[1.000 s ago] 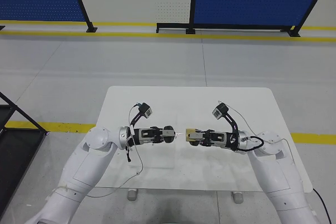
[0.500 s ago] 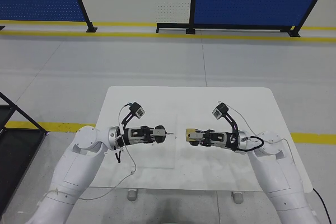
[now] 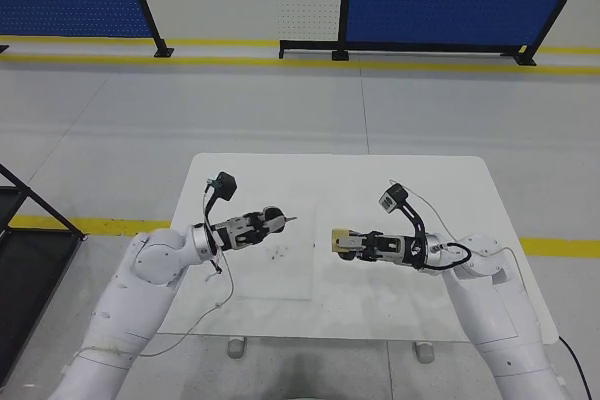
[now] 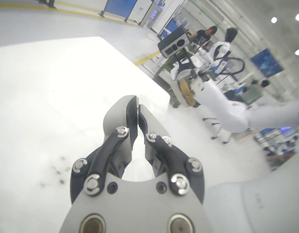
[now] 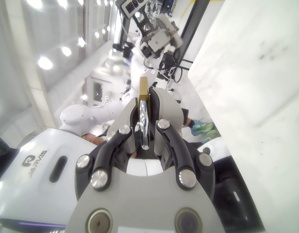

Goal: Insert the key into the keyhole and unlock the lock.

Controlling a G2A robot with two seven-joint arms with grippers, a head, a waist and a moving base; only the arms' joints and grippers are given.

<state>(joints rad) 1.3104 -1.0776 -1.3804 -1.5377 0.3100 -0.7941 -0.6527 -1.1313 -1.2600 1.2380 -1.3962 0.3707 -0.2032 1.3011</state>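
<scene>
step: aligning, key not yet inserted | left gripper (image 3: 279,217) pinches key (image 4: 138,115) | right gripper (image 3: 358,243) clamps lock (image 3: 340,240), 4 o'clock of key, apart | next: re-aim key at keyhole

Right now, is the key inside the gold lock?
No, the key in the left fingers sits apart from the lock in the right fingers, a clear gap between them.

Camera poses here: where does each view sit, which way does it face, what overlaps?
Top view: on the robot above its arms, looking down at the table; shows both arms, left gripper and right gripper.
Left wrist view: behind the left gripper, shut on the key, facing across the table toward the right gripper.
Right wrist view: behind the right gripper, shut on the lock, facing the left gripper.
Shared: each wrist view shows the other gripper.
</scene>
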